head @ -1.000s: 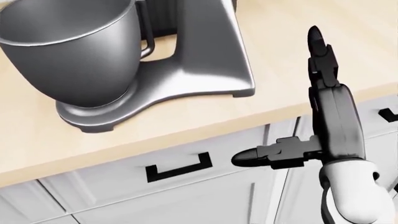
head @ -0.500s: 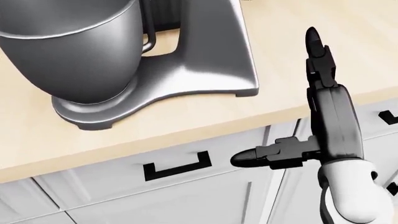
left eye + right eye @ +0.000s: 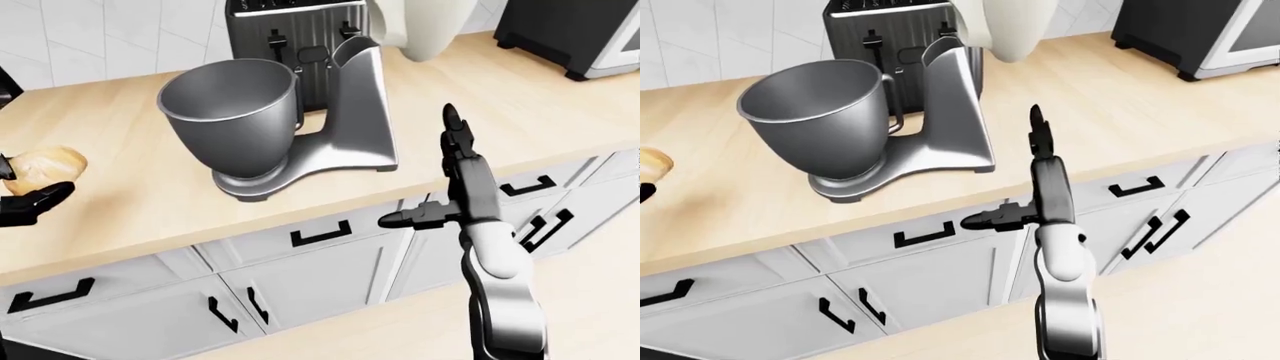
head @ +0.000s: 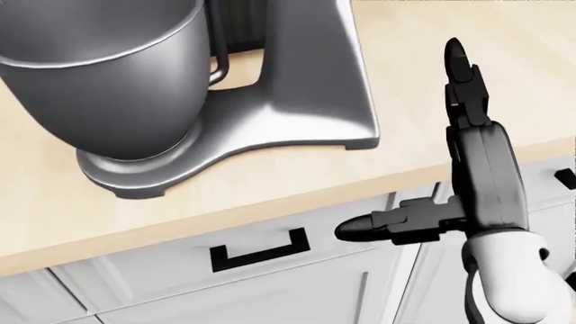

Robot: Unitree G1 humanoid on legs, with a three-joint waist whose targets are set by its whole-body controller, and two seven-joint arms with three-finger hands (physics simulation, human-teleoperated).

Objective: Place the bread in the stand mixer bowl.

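- Bread [image 3: 42,166]: pale golden roll at far left edge of left-eye view, above the light wood counter [image 3: 140,187], well left of the stand mixer [image 3: 300,112]. Not in the bowl yet.
- Left hand [image 3: 25,196]: we see only dark fingers at the left edge, one tip under the bread, another bit touching its left side. Looks like a grip round it, but most of the hand is cut off by the frame, so we can't tell for sure.
- Stand mixer bowl [image 3: 232,112]: grey metal, upright, open mouth up, seated on the mixer base near the counter's middle. We see nothing inside it in the eye views.
- Mixer head is tilted up; cream-coloured body [image 3: 420,26] at top of left-eye view.
- Right hand [image 4: 450,142]: empty, fingers spread apart. One finger points up over the counter edge, thumb [image 4: 378,228] sticks out to the view's left across a drawer front. Touches nothing, sits right of the mixer base.
- Dark ribbed toaster [image 3: 290,30] stands just behind the mixer, towards top of view.
- Black appliance [image 3: 575,30] at top right corner of counter, partly cut off.
- White drawers w/ black handles [image 4: 259,251] below the counter.
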